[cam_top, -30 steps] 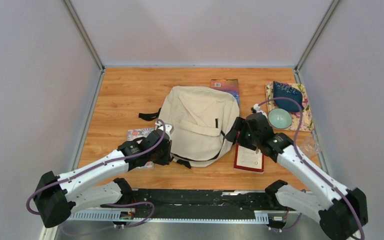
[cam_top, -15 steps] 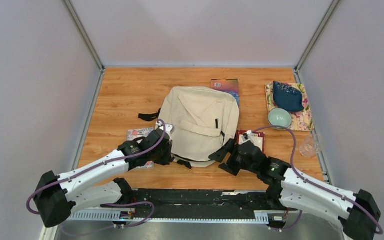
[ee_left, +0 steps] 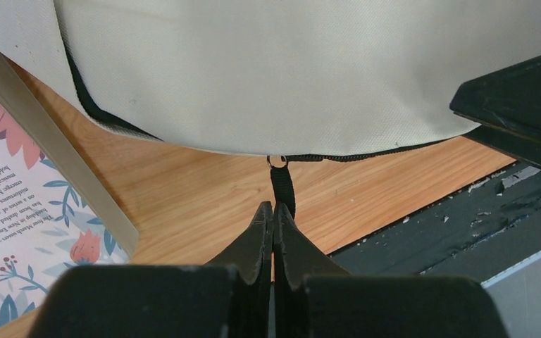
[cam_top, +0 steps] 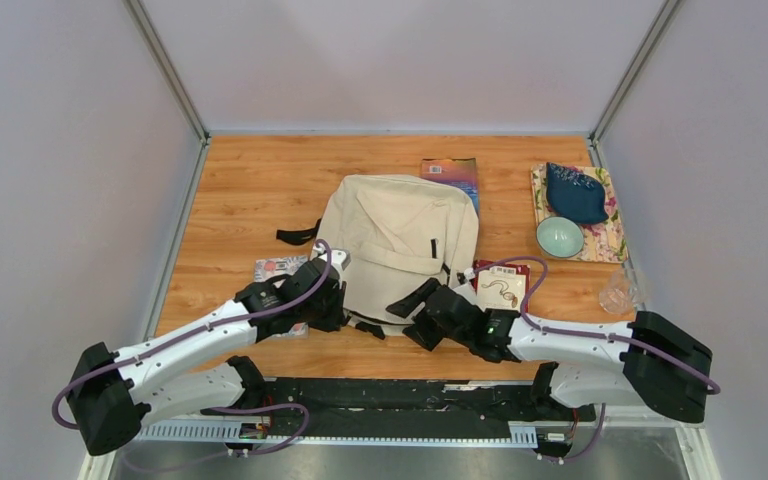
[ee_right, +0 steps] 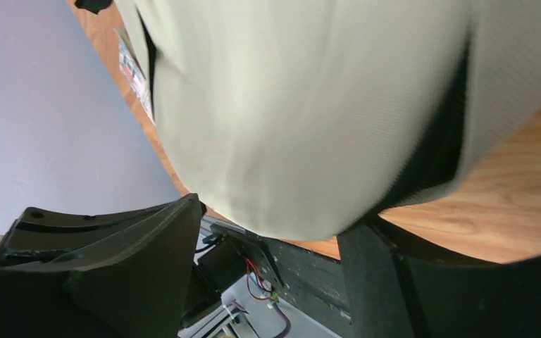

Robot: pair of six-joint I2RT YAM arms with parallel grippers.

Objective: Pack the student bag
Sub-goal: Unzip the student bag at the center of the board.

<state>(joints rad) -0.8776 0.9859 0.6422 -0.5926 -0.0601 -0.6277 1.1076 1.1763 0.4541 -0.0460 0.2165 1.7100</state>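
Observation:
The student bag (cam_top: 400, 245), a cream canvas backpack, lies flat in the middle of the table, and its fabric fills the upper part of the left wrist view (ee_left: 289, 70). My left gripper (ee_left: 273, 209) is at the bag's near left corner (cam_top: 332, 305), shut on the black zipper pull (ee_left: 282, 184) that hangs from a small ring on the zip. My right gripper (cam_top: 417, 312) is low at the bag's near edge and open. Its two fingers (ee_right: 134, 260) stand wide apart, with the bag's rounded edge (ee_right: 289, 141) just above and between them, and nothing is gripped.
A red book (cam_top: 503, 286) lies right of the bag, and a colourful book (cam_top: 452, 169) pokes out behind it. A floral book (cam_top: 278, 268) sits under my left arm. At the far right are a floral notebook with a blue pouch (cam_top: 574, 192), a teal bowl (cam_top: 559, 236) and a clear cup (cam_top: 620, 292).
My right arm has swung from the bag's right side down and left to its near edge, uncovering the red book. The left arm has held still on the pull.

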